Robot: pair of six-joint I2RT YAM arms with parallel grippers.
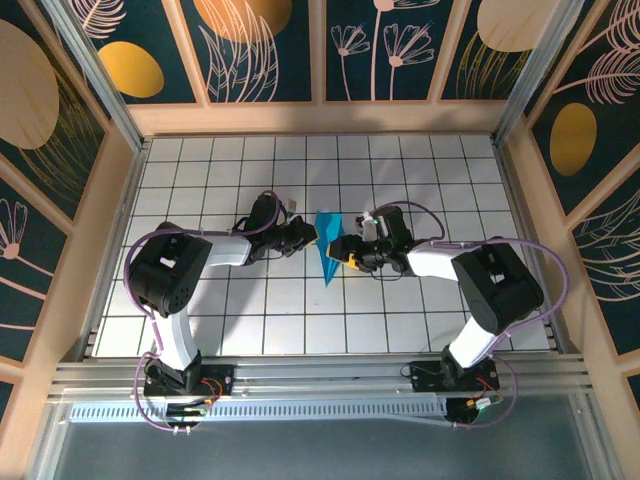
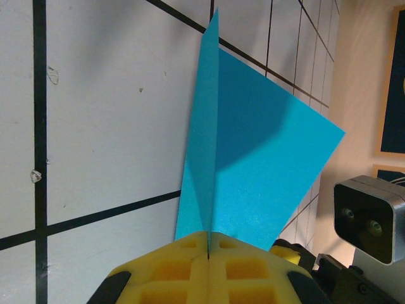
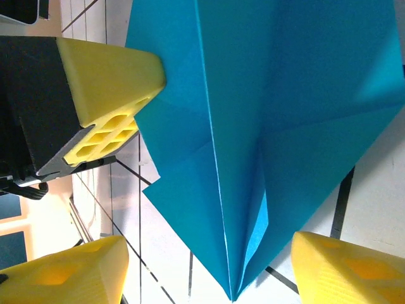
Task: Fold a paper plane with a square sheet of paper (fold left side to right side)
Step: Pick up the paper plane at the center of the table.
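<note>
The square sheet of paper stands folded as a pointed cyan paper plane [image 1: 328, 250] at the middle of the gridded table. My left gripper [image 1: 308, 235] comes in from the left, and its yellow fingers [image 2: 190, 266] are shut on the plane's edge [image 2: 253, 164], holding a flap upright. In the right wrist view that same left gripper [image 3: 158, 79] pinches the plane [image 3: 285, 126] at its side. My right gripper [image 1: 352, 255] is open. Its yellow fingertips [image 3: 63, 272] stand apart on either side of the plane's pointed tip [image 3: 233, 292] without touching it.
White grid tiles [image 1: 300, 310] surround the plane. Wooden walls [image 1: 320, 118] frame the table on three sides. The right arm's wrist camera [image 2: 367, 218] sits close beside the plane in the left wrist view. Both arm bases are at the near rail [image 1: 320, 380].
</note>
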